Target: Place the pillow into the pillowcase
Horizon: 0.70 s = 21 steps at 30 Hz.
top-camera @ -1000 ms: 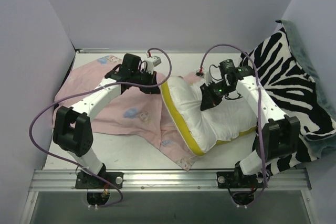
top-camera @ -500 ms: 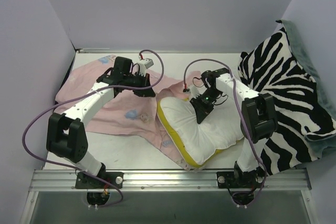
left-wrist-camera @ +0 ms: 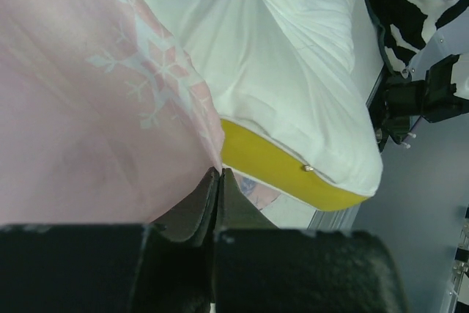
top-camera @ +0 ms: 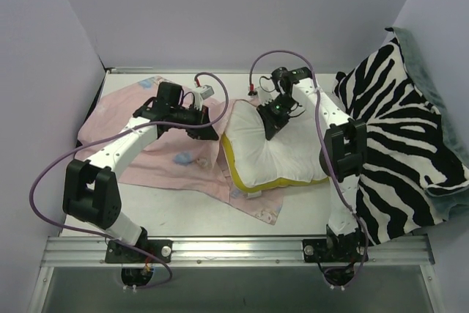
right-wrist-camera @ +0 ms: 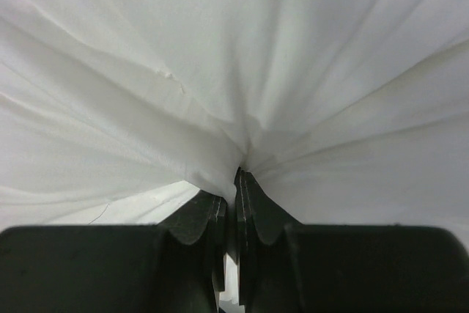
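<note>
Pink pillowcase pinched by my left end effector | right end effector clamps pillow | pillow not inside pillowcase yet

Both arms out over worktop, both pincers clamped.
L arm bends in twd centre, L pincer closed tight on pillowcase edge. R arm reaches far fwd, wrist folded back; R pincer nipped on bunched pillow fabric.
</note>
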### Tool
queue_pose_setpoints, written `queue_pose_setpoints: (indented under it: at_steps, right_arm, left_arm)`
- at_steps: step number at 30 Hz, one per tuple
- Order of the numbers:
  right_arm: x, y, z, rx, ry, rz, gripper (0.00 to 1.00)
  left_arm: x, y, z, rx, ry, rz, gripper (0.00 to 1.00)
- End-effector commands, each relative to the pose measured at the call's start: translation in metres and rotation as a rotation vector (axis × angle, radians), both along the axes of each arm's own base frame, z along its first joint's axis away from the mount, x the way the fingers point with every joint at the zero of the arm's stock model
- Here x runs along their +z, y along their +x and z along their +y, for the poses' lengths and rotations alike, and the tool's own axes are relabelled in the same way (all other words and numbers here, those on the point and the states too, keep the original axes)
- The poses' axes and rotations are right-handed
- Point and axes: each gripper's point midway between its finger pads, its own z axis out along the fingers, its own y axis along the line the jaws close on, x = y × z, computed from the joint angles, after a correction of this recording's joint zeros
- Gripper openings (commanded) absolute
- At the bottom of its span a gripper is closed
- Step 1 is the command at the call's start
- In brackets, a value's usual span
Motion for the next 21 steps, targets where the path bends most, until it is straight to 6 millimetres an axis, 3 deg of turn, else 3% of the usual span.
queue_pose_setpoints:
  at_steps: [1, 5, 6, 8, 10, 12, 15, 18, 19, 20, 21]
  right_arm:
    - [-0.002, -0.026, -0.006, -0.026, -0.130, 0.120, 0.00]
    - [-0.015, -0.067, 0.000, 0.106, -0.190, 0.207, 0.00]
    - [-0.015, -0.068, -0.002, 0.110, -0.198, 0.199, 0.00]
    - [-0.010, -0.053, -0.003, 0.073, -0.183, 0.173, 0.00]
    - [0.010, -0.017, 0.007, -0.023, -0.111, 0.099, 0.00]
    - [0.034, 0.019, 0.004, -0.086, -0.065, -0.013, 0.00]
    - [0.054, 0.038, 0.008, -0.189, 0.056, -0.039, 0.00]
    - [0.044, 0.038, 0.021, -0.228, 0.104, -0.011, 0.00]
    - [0.022, 0.030, 0.020, -0.261, 0.085, 0.038, 0.00]
    - [0.017, 0.047, 0.026, -0.312, 0.112, -0.030, 0.00]
    - [0.010, 0.049, 0.031, -0.354, 0.125, -0.030, 0.00]
  left_arm:
    - [0.028, -0.012, -0.006, -0.081, -0.059, -0.061, 0.00]
    - [0.029, -0.010, -0.005, -0.080, -0.048, -0.071, 0.00]
    - [0.030, -0.010, -0.005, -0.084, -0.049, -0.072, 0.00]
    - [0.034, -0.012, -0.007, -0.105, -0.060, -0.076, 0.00]
    - [0.034, -0.020, -0.007, -0.142, -0.065, -0.071, 0.00]
    - [0.030, -0.027, -0.006, -0.169, -0.052, -0.058, 0.00]
    - [0.031, -0.036, -0.004, -0.195, -0.046, -0.057, 0.00]
    - [0.034, -0.039, -0.006, -0.216, -0.046, -0.050, 0.00]
    - [0.035, -0.040, -0.007, -0.222, -0.047, -0.051, 0.00]
    - [0.037, -0.042, -0.008, -0.234, -0.057, -0.045, 0.00]
    - [0.038, -0.046, -0.009, -0.246, -0.055, -0.029, 0.00]
